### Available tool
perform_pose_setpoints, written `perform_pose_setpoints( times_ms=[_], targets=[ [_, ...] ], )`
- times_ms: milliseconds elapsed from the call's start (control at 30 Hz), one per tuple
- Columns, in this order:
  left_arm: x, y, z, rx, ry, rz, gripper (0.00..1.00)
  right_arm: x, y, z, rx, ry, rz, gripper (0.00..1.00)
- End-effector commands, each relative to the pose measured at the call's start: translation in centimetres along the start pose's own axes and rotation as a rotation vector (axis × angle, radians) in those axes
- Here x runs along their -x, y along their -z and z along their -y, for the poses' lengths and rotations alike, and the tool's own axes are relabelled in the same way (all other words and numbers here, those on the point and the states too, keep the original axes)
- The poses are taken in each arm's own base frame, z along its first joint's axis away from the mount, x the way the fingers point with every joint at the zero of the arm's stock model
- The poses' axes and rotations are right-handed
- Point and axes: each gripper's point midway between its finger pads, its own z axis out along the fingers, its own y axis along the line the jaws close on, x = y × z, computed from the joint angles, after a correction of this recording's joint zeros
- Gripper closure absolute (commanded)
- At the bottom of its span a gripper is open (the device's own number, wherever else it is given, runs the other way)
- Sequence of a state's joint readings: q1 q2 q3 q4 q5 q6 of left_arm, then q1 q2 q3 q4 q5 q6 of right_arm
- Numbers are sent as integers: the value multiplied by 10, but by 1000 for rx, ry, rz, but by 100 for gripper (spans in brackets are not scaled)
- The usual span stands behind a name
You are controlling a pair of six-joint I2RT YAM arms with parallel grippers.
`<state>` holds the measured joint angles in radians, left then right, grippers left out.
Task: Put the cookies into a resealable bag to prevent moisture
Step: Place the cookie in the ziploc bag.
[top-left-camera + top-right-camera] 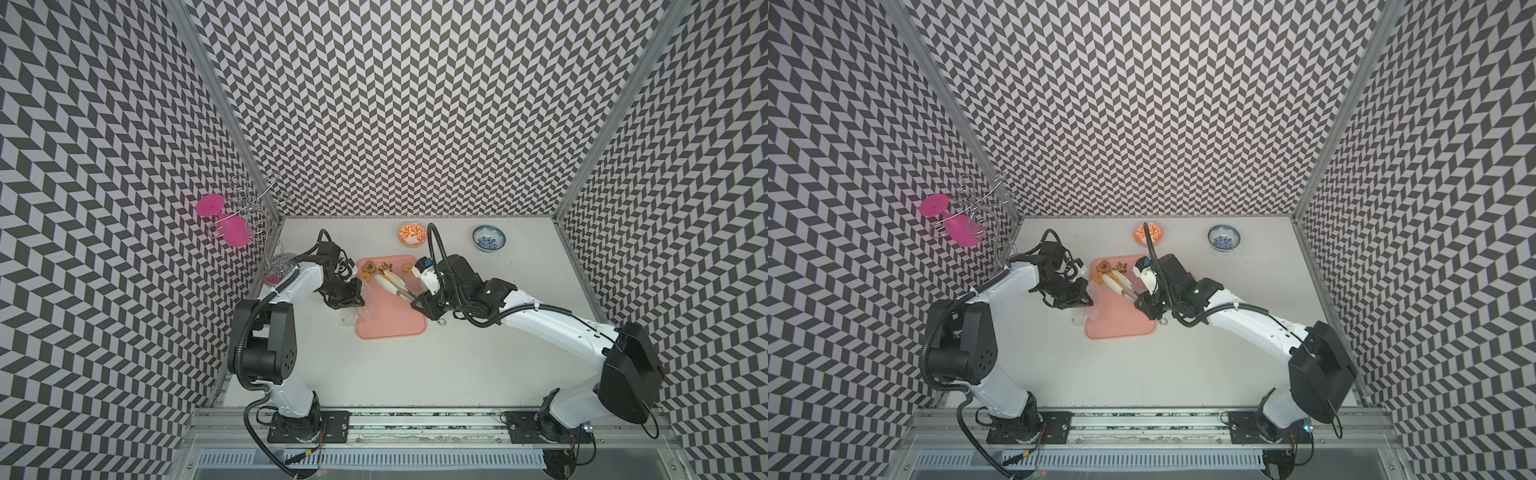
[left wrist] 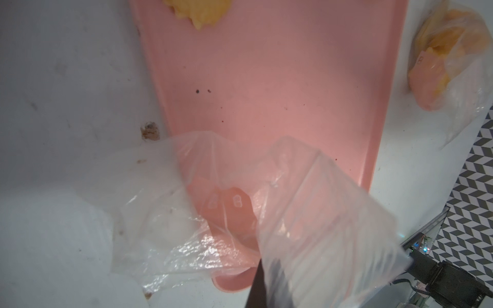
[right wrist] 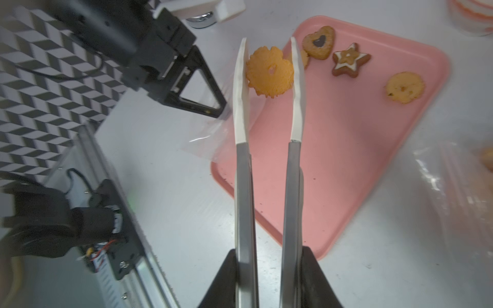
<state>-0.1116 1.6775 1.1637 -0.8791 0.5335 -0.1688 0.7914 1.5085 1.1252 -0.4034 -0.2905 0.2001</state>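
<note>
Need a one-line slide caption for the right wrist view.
Tongs in the right pincer grip a round orange cookie; heart, star and another round cookie lie on the pink tray.

Legible text: none.

- Clear plastic resealable bag (image 2: 160, 213), lying partly over the pink plastic tray (image 2: 266, 80): two small white printed marks, rounded in outline and side by side. Both are too blurred to read.
- Second clear plastic bag with orange contents (image 2: 453, 66), on the white table (image 2: 66, 80) beside the tray: one small outlined printed mark, illegible.
</note>
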Motion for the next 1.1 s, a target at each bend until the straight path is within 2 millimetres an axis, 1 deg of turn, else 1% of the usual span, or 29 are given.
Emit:
perform_pose_setpoints(
  times_ms=[0,67,133,233,300,400,467,600,833,967,1067],
  targets=[
    [10,1,13,-90,-27,23,100,3,2,-32,190,-71,41,71],
    [9,-2,17,-133,-21,16,100,-2,-1,-34,217,-88,29,71],
    [7,-6,18,-171,-10,10,100,-3,-3,-37,239,-100,29,71],
    [3,-12,18,-212,4,-3,100,0,-2,-40,260,-105,41,71],
    [2,-14,14,-221,21,-10,100,2,-1,-40,268,-114,47,71],
    [3,-14,10,-219,30,-3,100,9,6,-40,286,-128,79,72],
    [5,-12,12,-221,28,0,100,12,9,-42,309,-142,97,72],
    [6,-5,21,-265,20,11,100,4,0,-43,361,-180,66,72],
    [3,-1,26,-336,42,16,100,-3,-10,-37,399,-216,24,72],
    [-1,-5,18,-315,64,9,100,-3,-10,-35,404,-223,18,73],
    [-1,-3,20,-328,68,14,100,-9,-15,-30,387,-233,-9,73]
  ],
)
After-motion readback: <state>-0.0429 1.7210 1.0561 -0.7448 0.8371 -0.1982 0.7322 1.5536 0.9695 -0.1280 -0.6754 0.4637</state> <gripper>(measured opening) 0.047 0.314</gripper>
